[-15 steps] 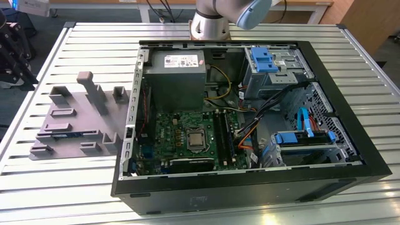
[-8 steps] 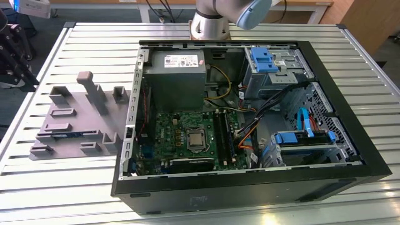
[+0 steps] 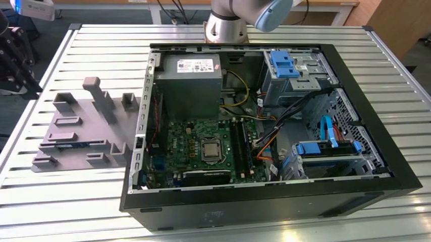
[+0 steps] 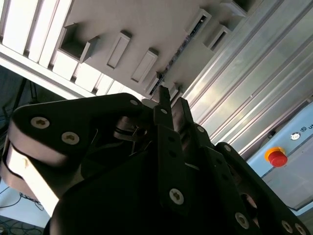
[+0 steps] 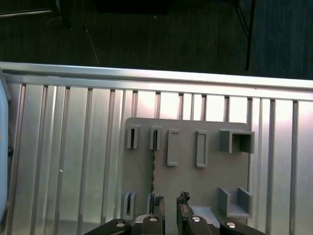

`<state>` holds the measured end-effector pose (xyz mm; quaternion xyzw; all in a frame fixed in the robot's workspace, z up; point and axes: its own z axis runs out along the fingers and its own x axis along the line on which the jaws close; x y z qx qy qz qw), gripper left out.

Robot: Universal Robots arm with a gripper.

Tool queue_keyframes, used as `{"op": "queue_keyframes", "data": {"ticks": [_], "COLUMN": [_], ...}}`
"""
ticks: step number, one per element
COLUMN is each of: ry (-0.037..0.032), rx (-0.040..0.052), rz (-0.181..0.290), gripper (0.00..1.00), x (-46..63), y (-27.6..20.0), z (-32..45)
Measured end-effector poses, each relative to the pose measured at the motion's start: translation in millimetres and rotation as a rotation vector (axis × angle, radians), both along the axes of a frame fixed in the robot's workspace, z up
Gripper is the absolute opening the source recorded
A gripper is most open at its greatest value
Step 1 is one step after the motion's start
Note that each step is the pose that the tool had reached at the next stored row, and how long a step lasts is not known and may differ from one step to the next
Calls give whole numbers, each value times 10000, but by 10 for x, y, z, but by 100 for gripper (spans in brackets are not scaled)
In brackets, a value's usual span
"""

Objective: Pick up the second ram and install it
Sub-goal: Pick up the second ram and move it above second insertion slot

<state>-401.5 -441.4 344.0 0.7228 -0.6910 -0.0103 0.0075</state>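
The second ram [image 5: 153, 169] stood on edge in a slot of the gray holder plate [image 3: 98, 136], at 9 o'clock from the open computer case [image 3: 269, 201] in the exterior view. The gripper [image 5: 170, 201] hovered near the ram's end, fingers slightly parted, gripping nothing.
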Motion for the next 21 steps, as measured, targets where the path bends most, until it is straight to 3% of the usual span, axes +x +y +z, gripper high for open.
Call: {"op": "queue_keyframes", "data": {"ticks": [3, 4, 21], "ry": [0, 0, 0], "rx": [0, 0, 12], "rz": [1, 2, 2], "gripper": [26, 32, 32], "x": [-1, -1, -4], "y": [-10, -15, -86], "z": [-25, -37, -227]}}
